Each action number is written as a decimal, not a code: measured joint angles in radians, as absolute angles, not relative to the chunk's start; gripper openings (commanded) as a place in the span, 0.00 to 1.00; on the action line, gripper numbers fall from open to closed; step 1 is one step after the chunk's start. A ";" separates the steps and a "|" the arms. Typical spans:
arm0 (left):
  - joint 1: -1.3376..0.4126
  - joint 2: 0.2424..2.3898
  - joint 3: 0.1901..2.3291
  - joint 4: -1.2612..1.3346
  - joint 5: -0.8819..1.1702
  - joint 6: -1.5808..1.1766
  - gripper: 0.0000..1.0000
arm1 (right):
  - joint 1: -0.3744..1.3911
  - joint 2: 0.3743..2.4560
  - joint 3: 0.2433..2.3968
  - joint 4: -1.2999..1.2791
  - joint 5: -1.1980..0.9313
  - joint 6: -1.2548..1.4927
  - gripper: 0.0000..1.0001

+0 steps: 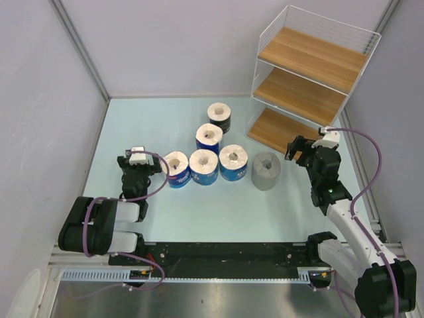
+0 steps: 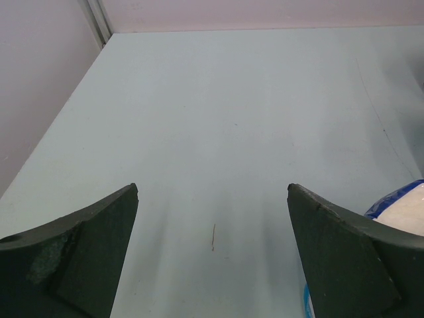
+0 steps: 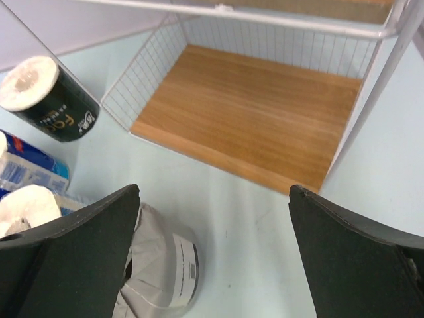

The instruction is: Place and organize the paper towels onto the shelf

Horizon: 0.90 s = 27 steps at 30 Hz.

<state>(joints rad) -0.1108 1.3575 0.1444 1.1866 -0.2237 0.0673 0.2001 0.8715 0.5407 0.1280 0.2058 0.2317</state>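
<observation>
Six paper towel rolls stand on the table. Blue rolls [image 1: 177,169], [image 1: 204,165], [image 1: 233,162] form a row, a fourth blue roll [image 1: 209,138] stands behind, the black roll [image 1: 219,117] farthest back, the grey roll [image 1: 266,171] at the right. The shelf [image 1: 311,83] stands at the back right, its boards bare. My left gripper [image 1: 136,163] is open and empty just left of the leftmost blue roll [image 2: 401,209]. My right gripper [image 1: 303,151] is open and empty, right of the grey roll [image 3: 162,268], facing the shelf's lowest board [image 3: 255,119]. The black roll [image 3: 50,99] also shows in the right wrist view.
Grey walls enclose the table on the left, back and right. A blue roll [image 3: 30,169] lies at the left edge of the right wrist view. The shelf's white wire frame [image 3: 391,86] stands close ahead of the right gripper.
</observation>
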 measured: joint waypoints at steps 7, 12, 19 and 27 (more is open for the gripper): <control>-0.111 1.357 0.144 1.186 -0.224 0.067 1.00 | 0.155 0.890 0.570 0.012 0.157 0.311 1.00; -0.111 1.357 0.144 1.186 -0.224 0.067 1.00 | 0.175 0.940 0.584 -0.030 0.149 0.346 1.00; -0.111 1.357 0.144 1.187 -0.224 0.067 1.00 | 0.319 1.019 0.617 -0.070 0.178 0.368 1.00; -0.111 1.357 0.144 1.186 -0.224 0.067 1.00 | 0.356 1.129 0.617 -0.072 0.202 0.405 0.99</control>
